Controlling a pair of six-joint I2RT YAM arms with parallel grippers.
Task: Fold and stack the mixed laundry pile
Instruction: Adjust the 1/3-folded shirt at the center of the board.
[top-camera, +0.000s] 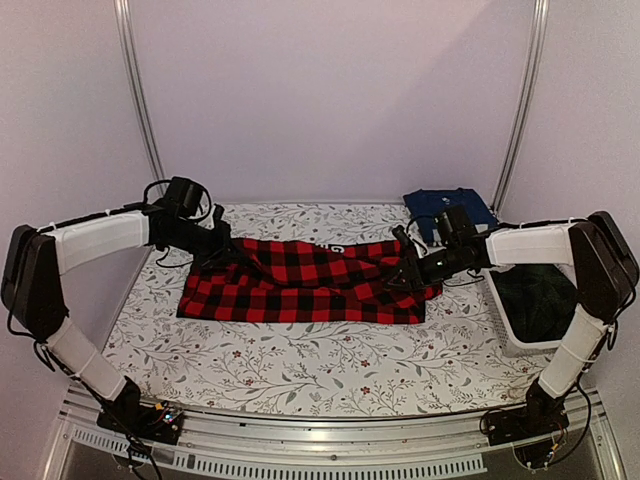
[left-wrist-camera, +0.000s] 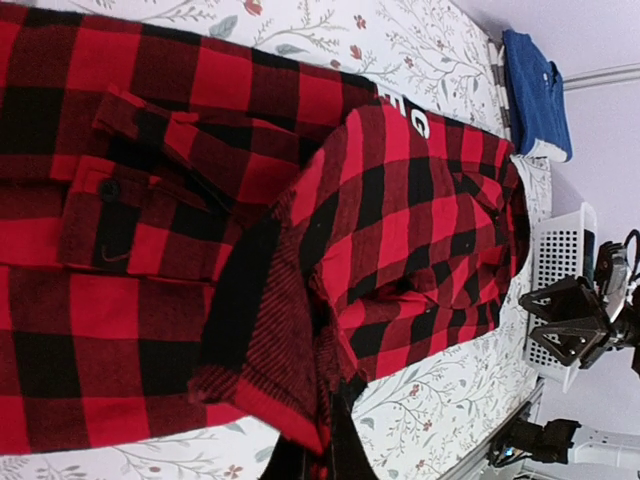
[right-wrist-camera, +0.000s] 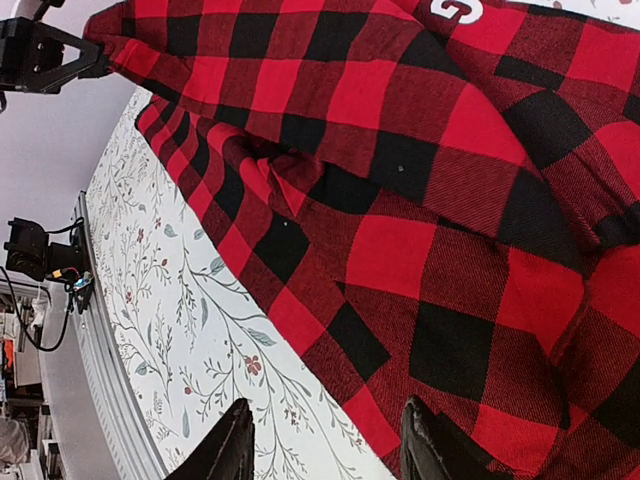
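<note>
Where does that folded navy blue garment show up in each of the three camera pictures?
Top external: the navy blue folded garment lies at the far right of the table.
Left wrist: top right corner, beyond the shirt.
Right wrist: not in it.
Shared landmark: the red-and-black checked shirt, seen in all three.

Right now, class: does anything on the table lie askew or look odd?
Yes: the shirt is rumpled, not flat. One layer is doubled over askew across its middle, and the left gripper is shut on a bunched edge at its left end. The navy garment and the basket look in order.
</note>
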